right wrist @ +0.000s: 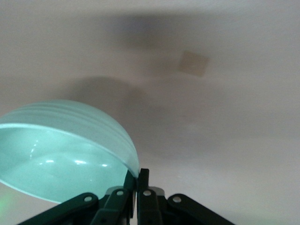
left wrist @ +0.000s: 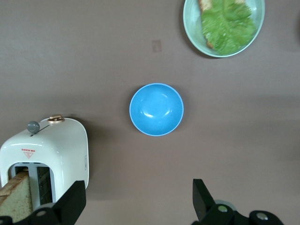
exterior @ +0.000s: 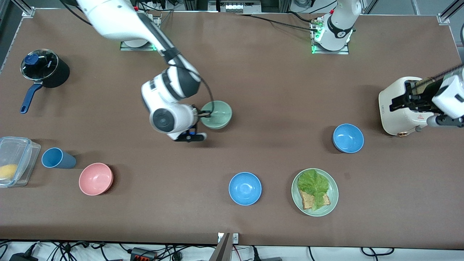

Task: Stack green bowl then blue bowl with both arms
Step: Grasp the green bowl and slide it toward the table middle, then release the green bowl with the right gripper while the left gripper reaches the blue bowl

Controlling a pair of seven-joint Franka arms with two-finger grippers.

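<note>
Seen from the front, the toaster point(exterior: 402, 108) stands at 2 o'clock of 1 bowl point(exterior: 348, 138). The plate point(exterior: 332, 197) lies at 3 o'clock of another bowl point(exterior: 245, 188).

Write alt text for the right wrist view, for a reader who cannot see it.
The right end effector is shut on the rim of the green bowl, holding it tilted above the brown table. The bowl's shadow falls on the tabletop beneath it, and a small pale square patch marks the surface farther off.

Pale green bowl point(exterior: 217, 114) pinched at its rim, tilted; sky-blue bowl point(exterior: 348, 138) upright beside the toaster point(exterior: 402, 106).
</note>
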